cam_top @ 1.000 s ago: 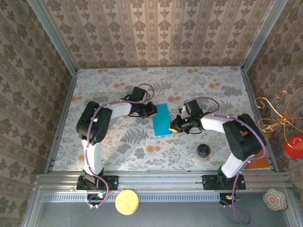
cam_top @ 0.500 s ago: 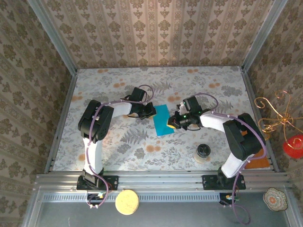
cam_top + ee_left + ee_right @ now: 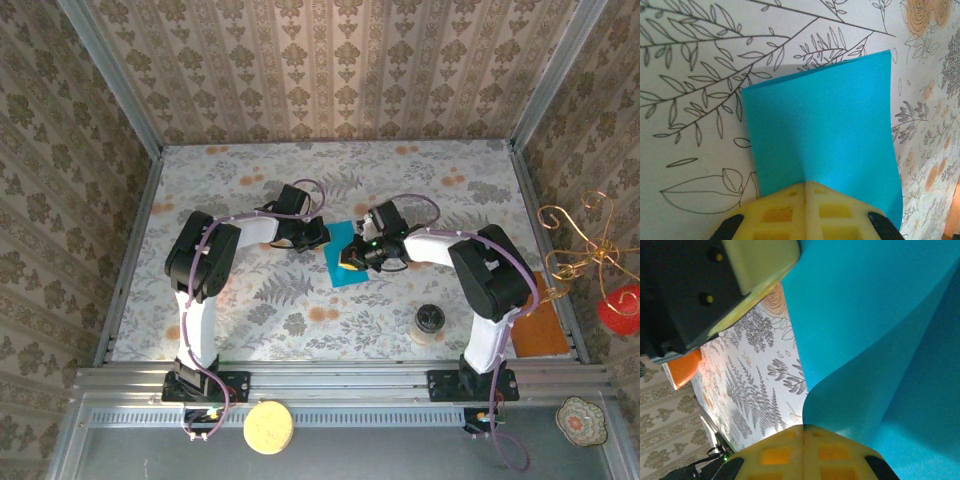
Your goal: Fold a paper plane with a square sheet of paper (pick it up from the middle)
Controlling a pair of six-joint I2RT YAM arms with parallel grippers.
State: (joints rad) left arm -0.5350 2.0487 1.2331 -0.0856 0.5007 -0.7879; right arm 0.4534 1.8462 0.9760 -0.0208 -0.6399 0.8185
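Note:
The square sheet of paper (image 3: 336, 272) is teal-blue and lies mid-table between the two grippers. My left gripper (image 3: 321, 239) is at its left edge. In the left wrist view its yellow fingertips (image 3: 790, 200) are shut on the near edge of the sheet (image 3: 825, 115), and a shallow crease runs out from them. My right gripper (image 3: 351, 260) is over the sheet, shut on the opposite edge. There the paper (image 3: 880, 315) curls up and over from its fingertips (image 3: 780, 445) towards the left gripper's finger (image 3: 757, 260). The paper plane is out of view.
An orange-brown flat sheet (image 3: 540, 325) lies at the table's right edge. A small round jar (image 3: 430, 322) stands near the front right. A yellow disc (image 3: 268, 427) lies on the rail in front. A gold wire ornament (image 3: 580, 255) hangs outside the right wall.
My right gripper has carried its edge of the sheet leftwards, curling it over towards the left gripper. The left jaws have closed on the sheet's left edge.

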